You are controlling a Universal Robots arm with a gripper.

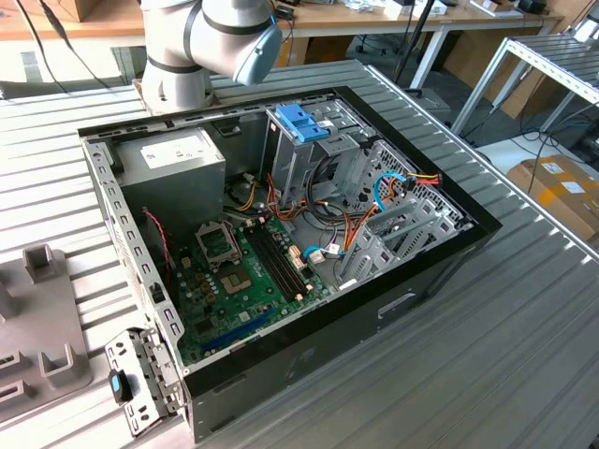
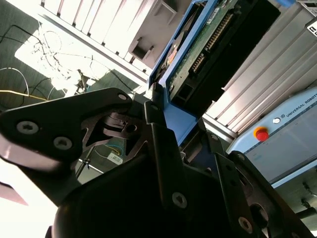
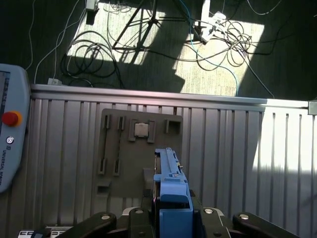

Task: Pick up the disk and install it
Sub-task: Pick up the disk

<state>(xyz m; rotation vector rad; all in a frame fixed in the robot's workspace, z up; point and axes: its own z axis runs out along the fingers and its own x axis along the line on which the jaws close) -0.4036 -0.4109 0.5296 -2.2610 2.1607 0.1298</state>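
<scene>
Over grey tray (image 3: 133, 171), open room around, gripper (image 3: 172, 212) clenched on disk (image 3: 167, 166) at blue edge.

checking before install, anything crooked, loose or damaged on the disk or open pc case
Nothing stands out. The flat metal disk with blue plastic side rails sits straight in the gripper, which is shut on it over the grey moulded tray. The open black computer case shows nothing spilled or visibly bent.
</scene>
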